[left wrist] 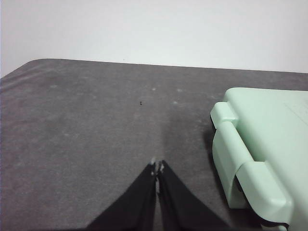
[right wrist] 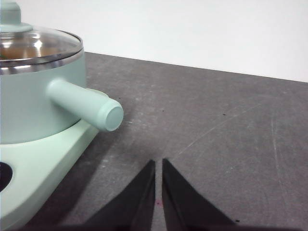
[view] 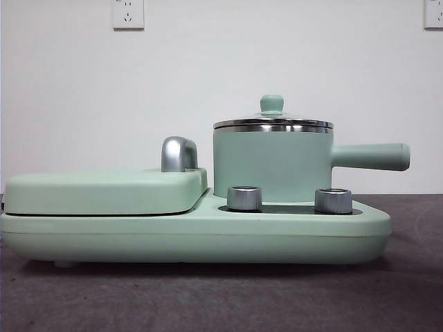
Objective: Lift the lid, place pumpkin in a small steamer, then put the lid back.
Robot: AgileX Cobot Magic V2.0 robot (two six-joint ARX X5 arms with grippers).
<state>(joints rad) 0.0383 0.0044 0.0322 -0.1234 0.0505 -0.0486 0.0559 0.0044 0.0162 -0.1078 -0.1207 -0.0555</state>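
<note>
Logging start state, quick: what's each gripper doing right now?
Left gripper: shut, empty, over bare table.
Right gripper: shut, empty, beside the small steamer.

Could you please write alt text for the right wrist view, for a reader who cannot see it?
The right gripper, jaws shut and empty, hangs over dark table beside the small steamer, whose glass lid is on and whose handle points toward the camera.
</note>
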